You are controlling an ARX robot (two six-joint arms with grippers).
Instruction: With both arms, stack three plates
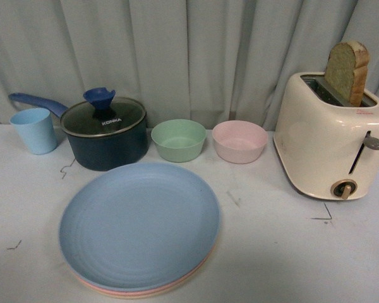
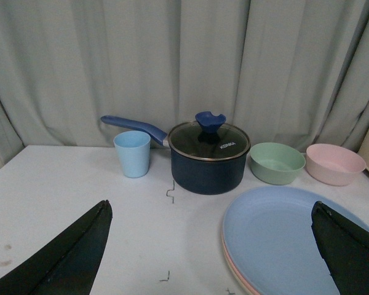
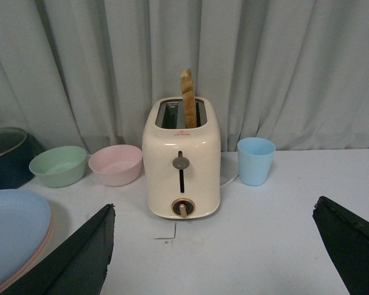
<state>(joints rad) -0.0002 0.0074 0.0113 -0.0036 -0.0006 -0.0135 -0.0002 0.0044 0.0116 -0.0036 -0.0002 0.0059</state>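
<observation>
Nearest the camera, at the front edge of the bench and a little left of its middle, sits the plate stack: the light blue plate point(image 1: 139, 224) on top, with a pink rim point(image 1: 107, 291) and a cream rim point(image 1: 153, 294) peeping out beneath it. From the look of it, all three are already nested, so the stacking seems done.

Going left to right along the back: a blue cup point(image 1: 34, 130), the lidded pot point(image 1: 105, 134), a green bowl point(image 1: 179, 139), a pink bowl point(image 1: 239, 141), then the toaster point(image 1: 331, 136) with a slice of bread point(image 1: 347, 71) standing up in it.

Neither arm shows in the front view. The left gripper point(image 2: 212, 246) is spread wide with nothing between its fingers, and the stack lies just ahead of it, off to its right side. The right gripper point(image 3: 221, 249) is equally wide and empty, facing the toaster, with the plates off to its left. I'd judge the left arm the nearer one.
</observation>
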